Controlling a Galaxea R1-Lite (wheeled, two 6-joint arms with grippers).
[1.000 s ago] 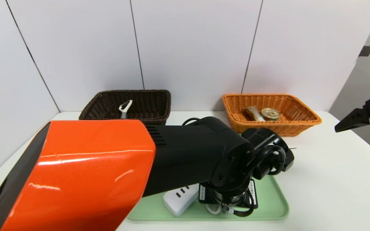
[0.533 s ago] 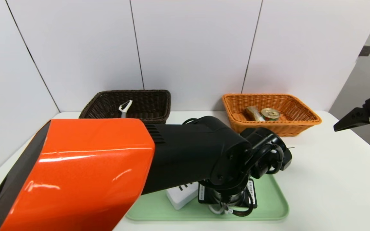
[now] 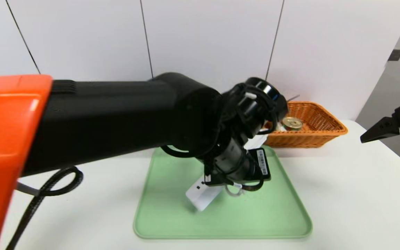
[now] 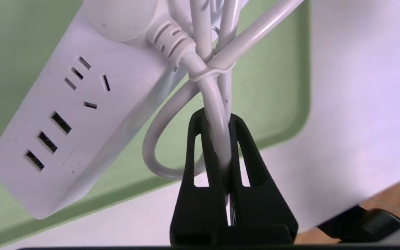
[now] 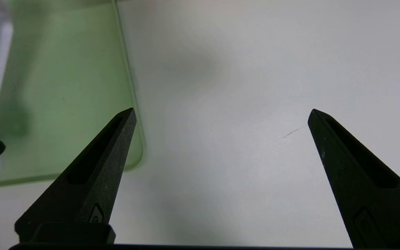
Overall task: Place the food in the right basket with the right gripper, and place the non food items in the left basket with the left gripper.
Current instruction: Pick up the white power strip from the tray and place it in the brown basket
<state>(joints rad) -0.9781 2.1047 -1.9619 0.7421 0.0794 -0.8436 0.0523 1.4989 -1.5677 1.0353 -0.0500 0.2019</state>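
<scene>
White cable (bundled) in left gripper [image 4: 223,156]

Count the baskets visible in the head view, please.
1: the orange wicker basket, behind the green tray, toward its right. Another may be hidden behind the left arm.

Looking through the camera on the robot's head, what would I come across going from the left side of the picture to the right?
Black cable loop → green tray → golden-topped can in the orange basket → right gripper, parked above the table.
</scene>
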